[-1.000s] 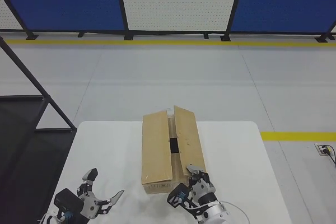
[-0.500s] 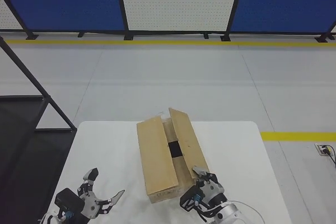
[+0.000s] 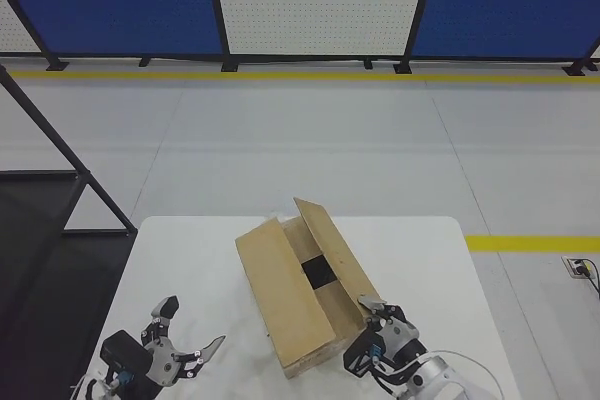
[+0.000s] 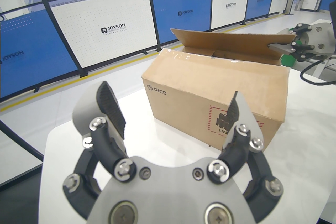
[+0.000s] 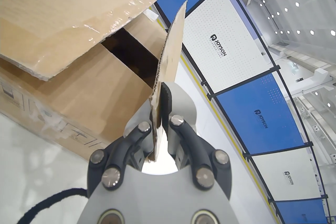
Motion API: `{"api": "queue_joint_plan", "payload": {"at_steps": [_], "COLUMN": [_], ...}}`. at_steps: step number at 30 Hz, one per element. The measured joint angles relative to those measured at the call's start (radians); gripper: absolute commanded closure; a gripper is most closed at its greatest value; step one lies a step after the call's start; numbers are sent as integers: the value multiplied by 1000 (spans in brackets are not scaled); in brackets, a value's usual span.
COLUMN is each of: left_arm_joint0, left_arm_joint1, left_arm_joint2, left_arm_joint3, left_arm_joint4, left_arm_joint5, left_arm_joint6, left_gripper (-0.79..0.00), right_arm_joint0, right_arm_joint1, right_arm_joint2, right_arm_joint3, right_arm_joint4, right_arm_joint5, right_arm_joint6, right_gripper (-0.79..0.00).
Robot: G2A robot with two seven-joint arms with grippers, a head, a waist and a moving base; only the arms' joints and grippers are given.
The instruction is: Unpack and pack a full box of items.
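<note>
**The box is held by one flap: pull on it gently**

The white table (image 3: 180,260) carries one thing only, a long cardboard box (image 3: 280,300). It lies slanted in front of both grippers, between them and a little ahead.

The right gripper (image 5: 160,107) is clamped on the near corner of the raised flap (image 5: 173,46), which stands almost upright out of the fingers. The second flap (image 5: 65,25) lies nearly flat on the box top, on the far side of the raised flap from this gripper. Between the two flaps you see a dark gap, and the contents are hidden.

The left gripper (image 4: 170,89) is held well above the table with its fingers spread wide and nothing between them. The long side wall of the box faces it, near but apart.

Shiny tape (image 5: 105,25) remains along the edge of the lying flap.

I judge the corrugated board to be stiff in the walls but weak at the flap fold. A full box is probably heavy, so do not drag or lift it by the flap, because it may tear or crease. The table looks smooth, so the box may slide when you pull. Use the flap edge only for opening. To steady the box, press the free gripper against a wall near a corner.
</note>
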Motion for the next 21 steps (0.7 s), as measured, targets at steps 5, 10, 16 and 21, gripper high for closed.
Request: {"api": "queue_joint_plan", "payload": {"at_steps": [5,10,16,21], "left_arm_joint0": [0,0,1,5], "left_arm_joint1": [3,3,2,2], "left_arm_joint2": [-1,-1,1,6], "left_arm_joint3": [1,1,0,-7], "left_arm_joint4": [16,16,14,13], "left_arm_joint5": [-31,-29,-27,-23], "left_arm_joint6": [6,6,3,-4], "left_gripper": [-785,-785,-785,-785], "right_arm_joint0": [15,14,14,12], "right_arm_joint1": [6,6,6,11], "right_arm_joint2": [17,17,16,25], "right_arm_joint3": [-2,-2,-2,10], "right_arm_joint4": [1,1,2,25], "right_arm_joint5": [-63,-61,-61,-74], "right_arm_joint6": [13,13,12,-37], "right_gripper": [0,0,0,0]}}
